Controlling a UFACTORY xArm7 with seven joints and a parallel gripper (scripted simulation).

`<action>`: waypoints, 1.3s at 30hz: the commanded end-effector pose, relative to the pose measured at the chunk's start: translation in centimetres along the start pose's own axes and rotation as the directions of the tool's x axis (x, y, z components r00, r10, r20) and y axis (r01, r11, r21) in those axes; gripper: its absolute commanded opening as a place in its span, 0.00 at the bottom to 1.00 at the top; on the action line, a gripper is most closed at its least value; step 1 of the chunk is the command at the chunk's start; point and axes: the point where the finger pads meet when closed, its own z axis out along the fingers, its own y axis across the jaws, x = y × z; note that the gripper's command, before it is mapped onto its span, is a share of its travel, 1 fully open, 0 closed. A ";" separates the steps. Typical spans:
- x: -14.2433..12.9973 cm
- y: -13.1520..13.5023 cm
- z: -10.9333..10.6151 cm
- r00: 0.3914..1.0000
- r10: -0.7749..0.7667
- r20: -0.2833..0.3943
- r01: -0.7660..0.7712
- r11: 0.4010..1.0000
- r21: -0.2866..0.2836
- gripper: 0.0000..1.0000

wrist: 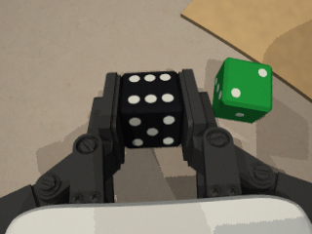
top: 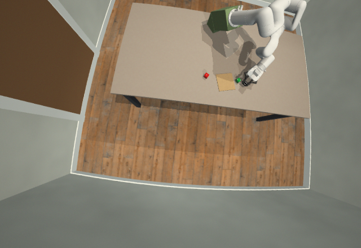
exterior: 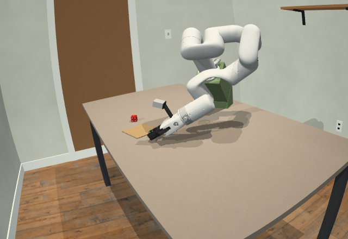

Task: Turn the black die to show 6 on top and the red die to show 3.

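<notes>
My gripper (top: pixel 245 83) (exterior: pixel 151 136) (wrist: pixel 150 91) slants down low over the table and is shut on the black die (wrist: pixel 151 115). In the wrist view that die shows 6 on its upper visible face and 5 on the face nearer the palm. Whether it touches the table I cannot tell. The green die (top: pixel 238 80) (wrist: pixel 244 88) stands close beside one finger, off the mat, with 2 on top; in the exterior view the fingers nearly hide it. The red die (top: pixel 206 75) (exterior: pixel 134 118) lies off the mat's other side; its top number is too small to read.
The tan mat (top: pixel 225 83) (exterior: pixel 136 131) (wrist: pixel 229 21) lies flat on the table (top: pixel 163 50) (exterior: pixel 213 171), between the red die and the green die. The table's long front edge runs near the mat. The arm's green base (top: pixel 220 20) (exterior: pixel 220 90) stands at the back.
</notes>
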 end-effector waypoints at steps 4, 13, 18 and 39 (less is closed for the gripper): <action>-0.1 0.0 0.1 1.000 0.002 -0.001 -0.002 1.000 0.000 0.27; -0.5 0.0 0.3 1.000 0.002 -0.001 -0.002 1.000 0.000 0.27; -0.8 0.0 0.5 1.000 0.002 -0.001 -0.002 1.000 0.000 0.27; -0.9 0.0 0.5 1.000 0.002 -0.001 -0.002 1.000 0.000 0.27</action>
